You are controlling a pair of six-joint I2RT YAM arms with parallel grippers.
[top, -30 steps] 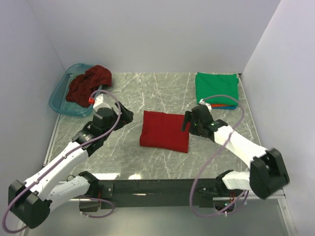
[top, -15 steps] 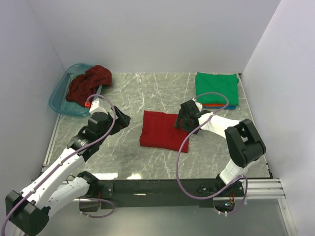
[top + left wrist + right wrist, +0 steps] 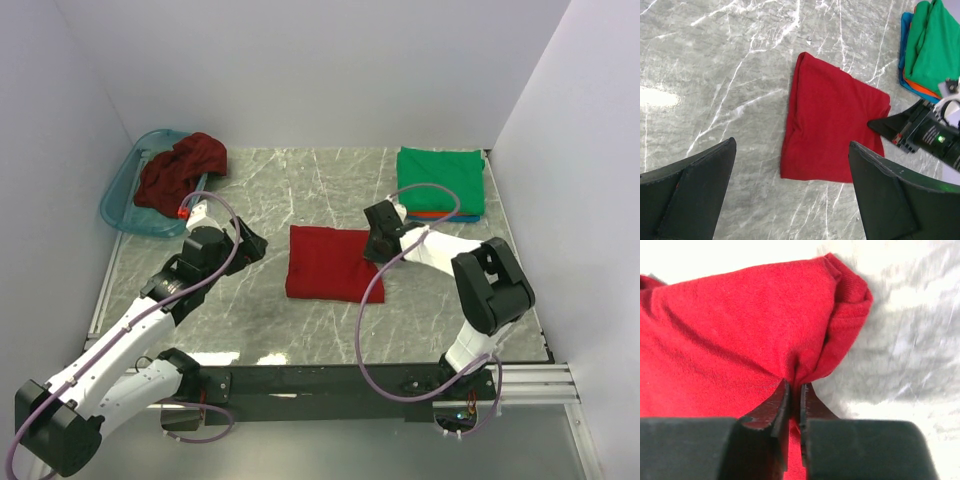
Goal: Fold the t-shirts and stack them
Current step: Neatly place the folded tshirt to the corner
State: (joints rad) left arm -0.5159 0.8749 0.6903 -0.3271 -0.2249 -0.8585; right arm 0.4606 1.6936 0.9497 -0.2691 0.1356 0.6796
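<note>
A folded bright red t-shirt point(image 3: 333, 263) point(image 3: 832, 132) point(image 3: 730, 325) lies mid-table. My right gripper point(image 3: 375, 247) point(image 3: 795, 390) is shut on its right edge, pinching a fold of red cloth between the fingers. My left gripper point(image 3: 247, 243) point(image 3: 790, 200) hangs open to the left of the shirt, nothing between its fingers. A stack of folded t-shirts with a green one point(image 3: 440, 178) point(image 3: 932, 45) on top and orange-red and blue edges below sits at the back right. A crumpled maroon t-shirt point(image 3: 178, 170) lies in the teal basket point(image 3: 122, 200).
The teal basket stands at the back left corner beside the left wall. White walls close in the table on the left, back and right. A purple cable point(image 3: 420, 195) loops from the right arm near the green stack.
My right gripper slid left onto the red shirt's right edge and went from open to shut on the cloth. The left arm shifted slightly, still open.
</note>
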